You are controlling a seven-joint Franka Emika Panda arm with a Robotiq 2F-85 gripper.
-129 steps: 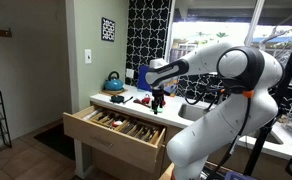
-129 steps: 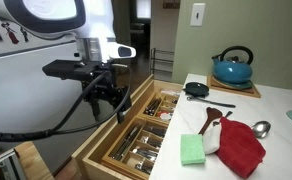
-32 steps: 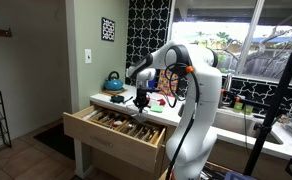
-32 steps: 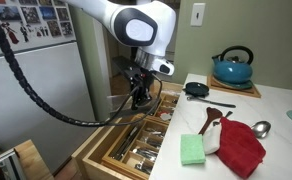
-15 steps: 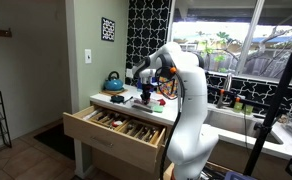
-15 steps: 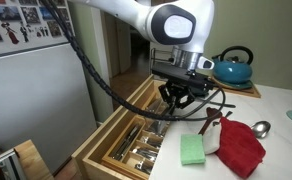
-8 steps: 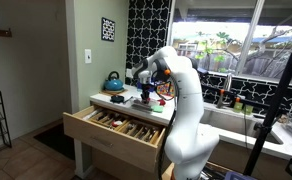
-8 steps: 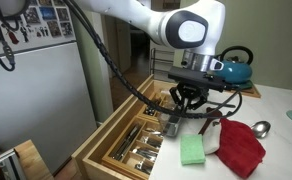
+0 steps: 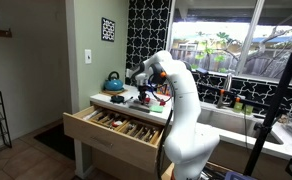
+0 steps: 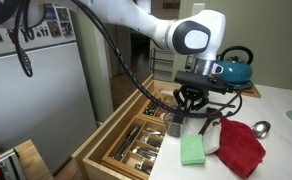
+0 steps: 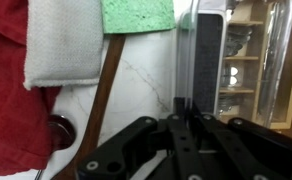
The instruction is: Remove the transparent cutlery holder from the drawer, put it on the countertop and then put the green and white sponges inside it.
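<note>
In an exterior view my gripper (image 10: 189,103) hangs over the countertop's front edge, shut on the rim of the transparent cutlery holder (image 10: 174,123). The holder stands on the countertop below it, between the open drawer (image 10: 134,140) and the sponges. In the wrist view the shut fingers (image 11: 183,108) pinch one thin wall of the holder (image 11: 210,55). The green sponge (image 10: 192,150) (image 11: 137,14) lies flat on the counter just in front of the holder. The white sponge (image 10: 212,139) (image 11: 63,42) lies beside it. My gripper (image 9: 146,97) shows small above the drawer (image 9: 116,127).
A red cloth (image 10: 243,146) and a wooden spoon (image 10: 211,118) lie beside the sponges, with a metal spoon (image 10: 259,128) farther right. A teal kettle (image 10: 232,68) stands on a board at the back. The open drawer holds several cutlery compartments.
My gripper has moved toward the sponges and lower, and shut on the holder's rim. The sponges and cloth have not moved.
</note>
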